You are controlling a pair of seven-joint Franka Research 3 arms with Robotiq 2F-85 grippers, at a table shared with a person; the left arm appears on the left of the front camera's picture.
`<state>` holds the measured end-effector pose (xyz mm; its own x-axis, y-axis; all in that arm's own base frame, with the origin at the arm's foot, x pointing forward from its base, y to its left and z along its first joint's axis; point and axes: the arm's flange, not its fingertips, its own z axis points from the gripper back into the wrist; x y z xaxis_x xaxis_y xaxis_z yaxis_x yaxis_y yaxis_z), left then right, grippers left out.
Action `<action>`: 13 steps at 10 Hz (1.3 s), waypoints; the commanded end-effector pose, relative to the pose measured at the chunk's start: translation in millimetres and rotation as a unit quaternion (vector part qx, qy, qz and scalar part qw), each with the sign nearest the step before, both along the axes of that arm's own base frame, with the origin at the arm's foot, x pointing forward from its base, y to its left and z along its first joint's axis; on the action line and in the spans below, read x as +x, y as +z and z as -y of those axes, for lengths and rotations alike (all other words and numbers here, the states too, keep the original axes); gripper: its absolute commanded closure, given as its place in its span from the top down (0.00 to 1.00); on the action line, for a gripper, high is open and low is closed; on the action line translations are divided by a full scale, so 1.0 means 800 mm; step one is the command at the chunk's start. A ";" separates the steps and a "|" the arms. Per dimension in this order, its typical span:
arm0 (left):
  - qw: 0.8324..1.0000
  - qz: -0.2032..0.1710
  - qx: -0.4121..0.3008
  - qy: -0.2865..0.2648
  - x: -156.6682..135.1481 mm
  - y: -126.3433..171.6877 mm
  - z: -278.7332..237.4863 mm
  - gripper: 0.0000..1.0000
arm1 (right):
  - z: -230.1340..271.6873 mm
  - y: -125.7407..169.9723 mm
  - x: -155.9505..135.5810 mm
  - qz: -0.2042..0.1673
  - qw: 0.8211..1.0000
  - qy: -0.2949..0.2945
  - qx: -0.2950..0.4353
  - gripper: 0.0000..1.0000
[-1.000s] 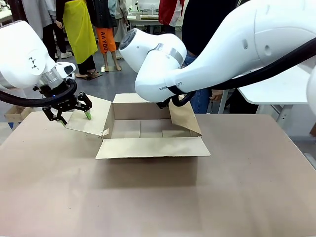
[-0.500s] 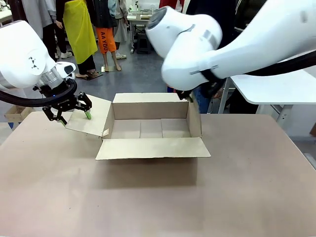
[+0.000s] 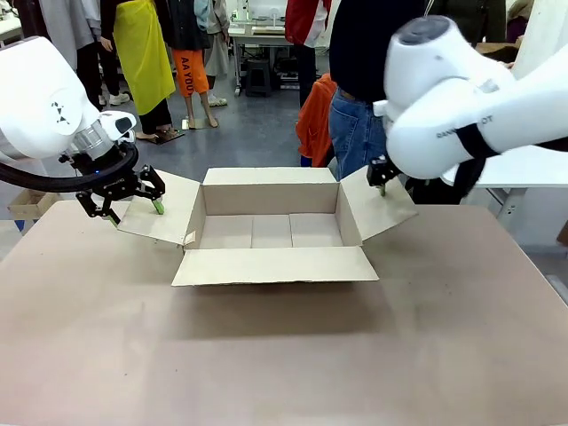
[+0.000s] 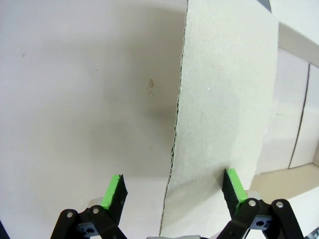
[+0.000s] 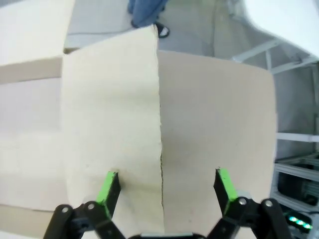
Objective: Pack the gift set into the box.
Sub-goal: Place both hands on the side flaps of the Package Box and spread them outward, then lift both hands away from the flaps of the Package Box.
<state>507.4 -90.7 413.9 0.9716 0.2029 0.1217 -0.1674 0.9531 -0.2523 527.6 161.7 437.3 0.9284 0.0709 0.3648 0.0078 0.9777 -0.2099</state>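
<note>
Counter [image 3: 266,355], wide, flat and matte tan with a faintly mottled finish, spreads across the lower part of the front view. A glossy white right arm [image 3: 461,115] with rounded shells comes in from the upper right. The matching white left arm [image 3: 40,98] bulges in at the upper left.

At the centre of the frame the large shallow rectangular box [image 3: 271,200] of brown corrugated cardboard sits on the counter with its top open. Its floor is plain board crossed by two straight seams. The front flap [image 3: 275,264] lies folded out nearly flat toward the bottom of the frame. The left flap [image 3: 164,211] slants outward to the left and the right flap [image 3: 377,206] slants outward to the right.

The black-linked left claw [image 3: 135,211] is spread wide at the outer end of the left flap. In the left wrist view the flap's fluted cut edge runs up between the fingers, with one green pad [image 4: 234,186] over the flap's pale, grainy face and the other over the counter.

The right claw [image 3: 382,185] is also spread wide, at the outer end of the right flap. In the right wrist view that flap's straight edge runs up between the pads, one over cardboard and one over the counter. Whether any pad touches the board, I cannot tell.
</note>
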 end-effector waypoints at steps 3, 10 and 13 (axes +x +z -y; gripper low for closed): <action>1.000 -0.001 0.006 0.006 -0.001 0.002 0.000 1.00 | -0.032 0.016 0.000 -0.002 0.999 0.008 -0.036 1.00; 1.000 -0.001 0.006 0.006 -0.001 0.002 0.000 1.00 | -0.032 0.016 0.000 -0.002 0.999 0.008 -0.036 1.00; 1.000 -0.001 0.006 0.006 -0.001 0.002 0.000 1.00 | -0.032 0.016 0.000 -0.002 0.999 0.008 -0.036 1.00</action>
<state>507.4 -90.8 413.9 0.9717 0.2027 0.1216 -0.1673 0.9531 -0.2522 524.1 186.1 448.9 0.9318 0.1261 0.3402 -0.0341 0.9639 -0.2640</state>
